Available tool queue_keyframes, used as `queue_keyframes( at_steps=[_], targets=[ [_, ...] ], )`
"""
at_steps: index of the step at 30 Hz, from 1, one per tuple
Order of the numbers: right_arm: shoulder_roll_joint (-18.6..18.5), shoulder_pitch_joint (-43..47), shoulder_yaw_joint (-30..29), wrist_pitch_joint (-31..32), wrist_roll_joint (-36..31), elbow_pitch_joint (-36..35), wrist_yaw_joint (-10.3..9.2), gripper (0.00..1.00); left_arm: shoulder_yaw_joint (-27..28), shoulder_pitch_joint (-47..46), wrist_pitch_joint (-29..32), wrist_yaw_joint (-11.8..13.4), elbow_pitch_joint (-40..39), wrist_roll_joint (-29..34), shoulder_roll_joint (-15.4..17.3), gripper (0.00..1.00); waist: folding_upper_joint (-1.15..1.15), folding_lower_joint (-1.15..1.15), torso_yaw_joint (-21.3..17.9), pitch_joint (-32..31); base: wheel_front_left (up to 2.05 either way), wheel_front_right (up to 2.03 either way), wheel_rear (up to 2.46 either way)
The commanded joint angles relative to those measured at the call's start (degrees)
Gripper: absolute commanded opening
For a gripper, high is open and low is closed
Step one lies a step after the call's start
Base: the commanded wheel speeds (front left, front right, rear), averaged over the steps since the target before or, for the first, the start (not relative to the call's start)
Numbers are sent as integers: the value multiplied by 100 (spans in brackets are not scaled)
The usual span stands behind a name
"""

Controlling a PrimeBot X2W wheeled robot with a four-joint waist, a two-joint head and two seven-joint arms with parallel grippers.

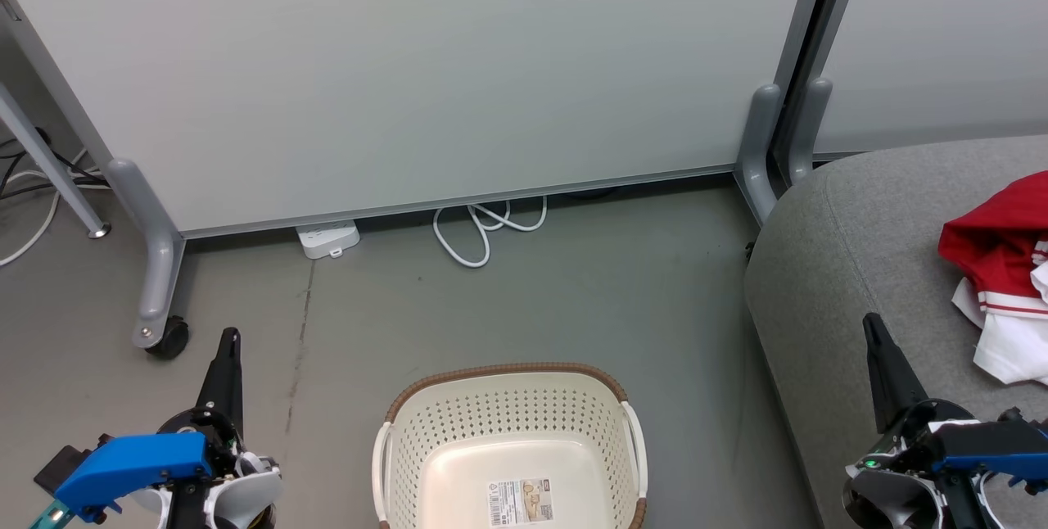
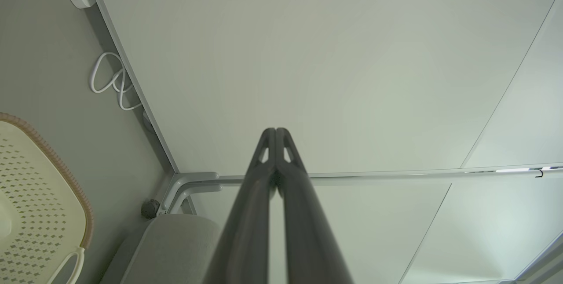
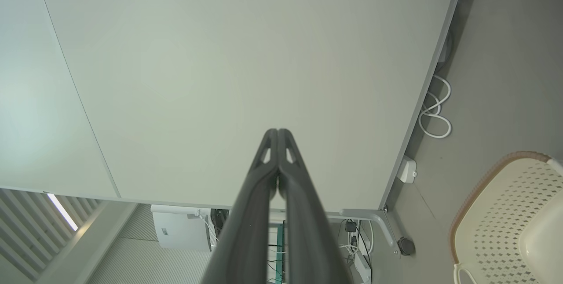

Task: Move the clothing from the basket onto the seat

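Observation:
The cream perforated basket [image 1: 509, 447] stands on the floor at the bottom centre, with only a paper label on its bottom. Red and white clothing [image 1: 1005, 271] lies bunched on the grey seat [image 1: 851, 267] at the right edge. My left gripper [image 1: 230, 338] hangs shut at the lower left, left of the basket, holding nothing. My right gripper [image 1: 871, 321] is shut at the lower right, over the seat's near part, a little left of the clothing. In both wrist views the fingers meet at their tips: left gripper [image 2: 276, 131], right gripper [image 3: 278, 132]. The basket's rim shows in each: basket [image 2: 42, 196], basket [image 3: 506, 218].
A pale partition panel [image 1: 426, 70] on castored grey feet [image 1: 160, 283] closes off the back. A white power strip [image 1: 329, 237] and a looped white cable [image 1: 485, 228] lie at its base. Grey floor [image 1: 573, 291] separates basket and panel. A table leg [image 1: 49, 169] stands at far left.

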Motion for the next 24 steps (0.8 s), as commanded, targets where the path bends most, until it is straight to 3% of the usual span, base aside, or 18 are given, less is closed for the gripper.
queue_keyframes(
  at_steps=[1, 24],
  targets=[
    [17, -73, -18, 19, 106, -16, 4, 0, 25, -87, 34, -20, -43, -95, -10, 0, 0, 0, -3, 2, 0, 0, 0],
    [16, -78, -17, 25, 150, -14, 4, 0, 38, -86, 54, -20, -45, -128, -12, 0, 0, 0, -7, 6, 0, 0, 0]
  ],
)
